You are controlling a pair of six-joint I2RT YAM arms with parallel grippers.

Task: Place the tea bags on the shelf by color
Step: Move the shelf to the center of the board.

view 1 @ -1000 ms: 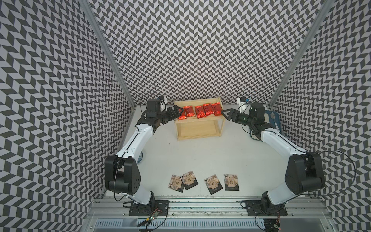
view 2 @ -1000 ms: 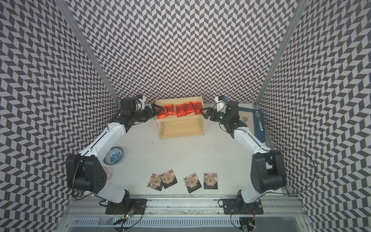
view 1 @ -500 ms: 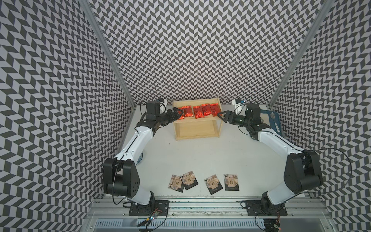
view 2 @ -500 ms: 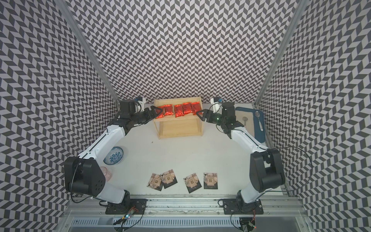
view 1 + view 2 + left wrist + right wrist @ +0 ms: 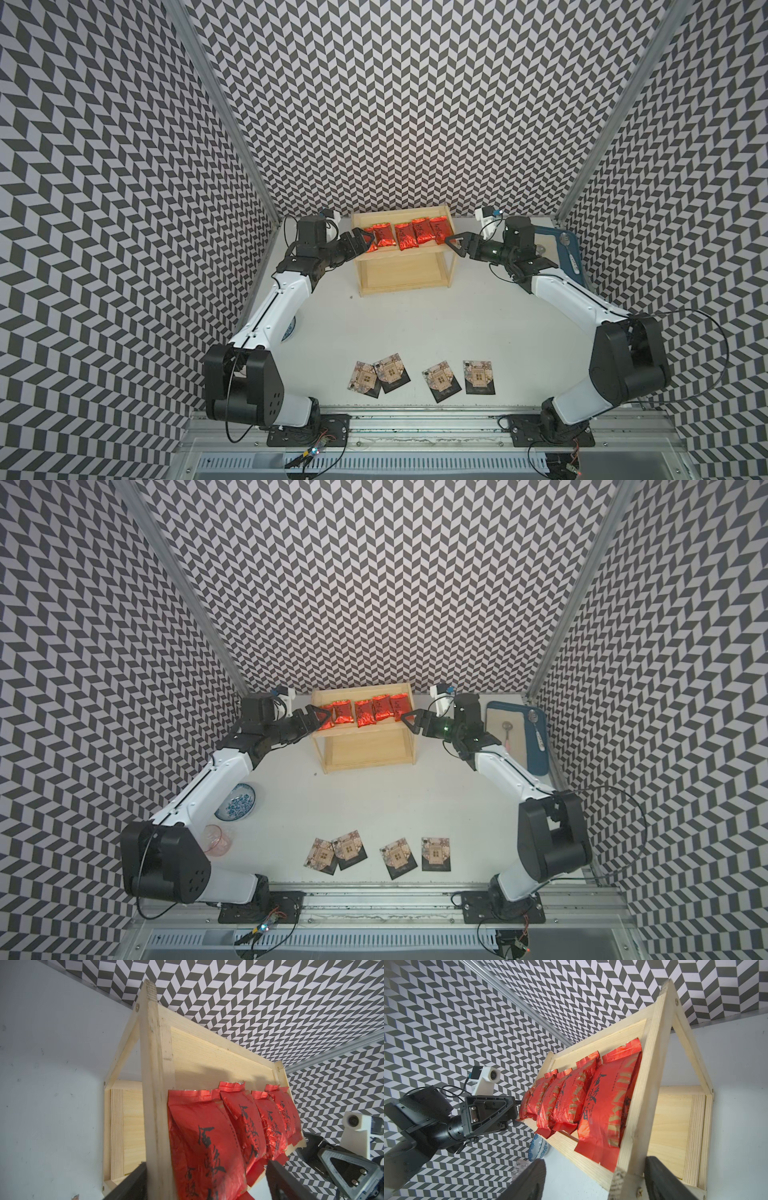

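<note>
We saw L gripper (image 5: 368, 241), R gripper (image 5: 451, 244) grip shelf (image 5: 401, 270) ends, moving it (red sachets (image 5: 405, 237) shelved; blk packets (image 5: 440, 380) next, prob.).

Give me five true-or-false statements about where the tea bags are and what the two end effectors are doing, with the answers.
1. Five shiny red foil sachets lie on the top board of the pale wooden two-tier shelf. True.
2. The four flat black packets with a beige window print sit on the shelf's lower board. False: they lie on the white table, near its front edge, apart from the shelf.
3. The left end effector is shut on a red sachet. False: its jaws grip the shelf's end.
4. Two of the black packets overlap. True.
5. The right end effector has hold of the shelf's other end. True.
</note>
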